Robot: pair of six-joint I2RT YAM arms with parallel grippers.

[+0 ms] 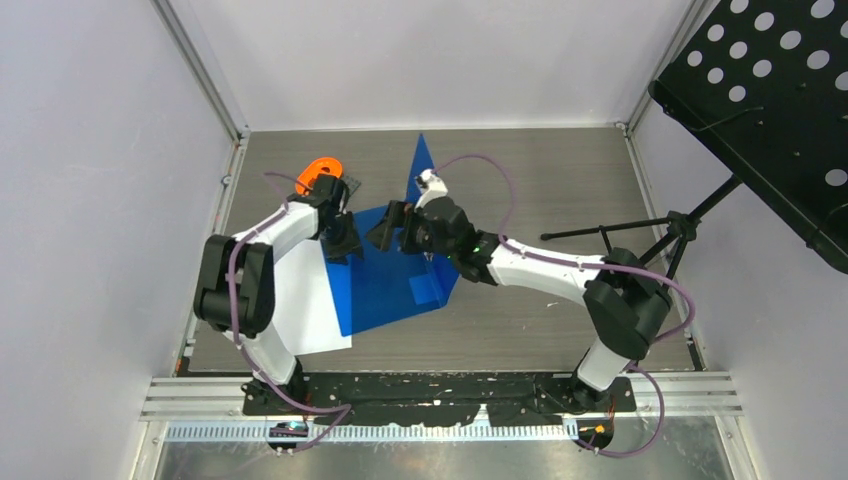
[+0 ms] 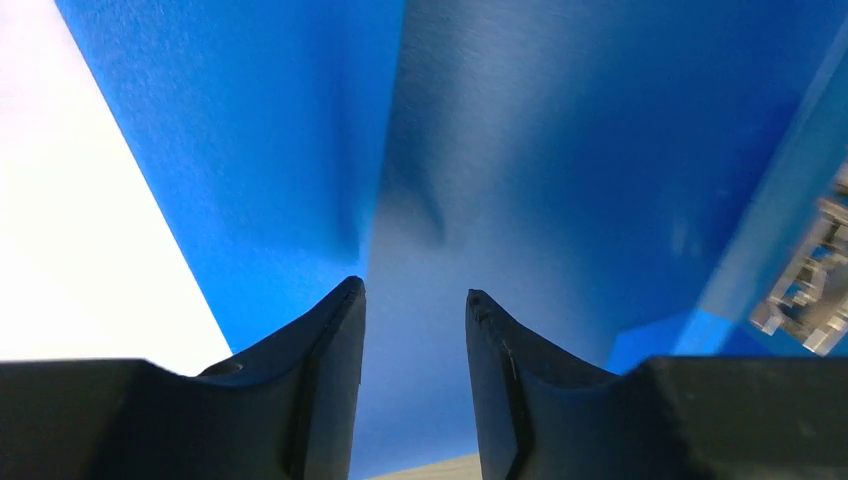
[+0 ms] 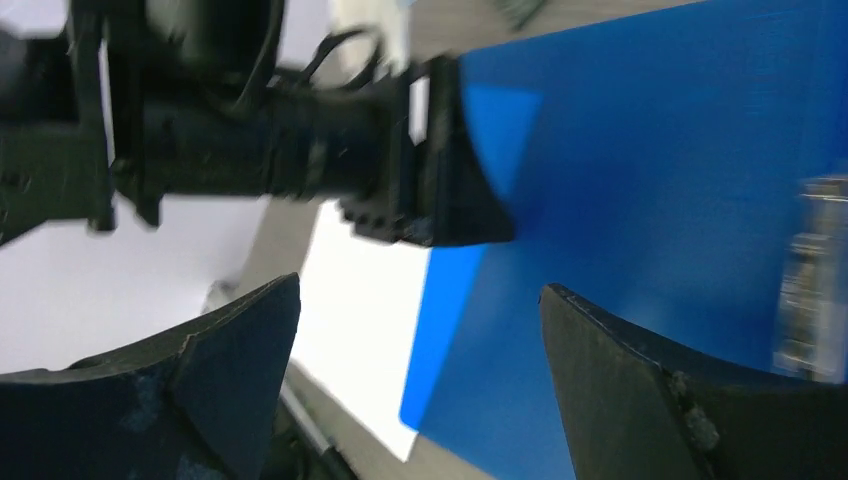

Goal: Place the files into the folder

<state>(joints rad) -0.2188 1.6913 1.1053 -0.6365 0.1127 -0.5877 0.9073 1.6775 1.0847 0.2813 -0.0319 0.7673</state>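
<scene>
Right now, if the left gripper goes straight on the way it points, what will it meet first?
The folder: its blue surface fills the view ahead of the left gripper, though depth is unclear.

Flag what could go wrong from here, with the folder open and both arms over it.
The left fingers stand apart at the edge of the folder; a weak pinch could let its raised cover fall shut. The right fingers, wide open, sit close to them and could collide. The files lie outside, partly under the left arm, which could drag them.
</scene>
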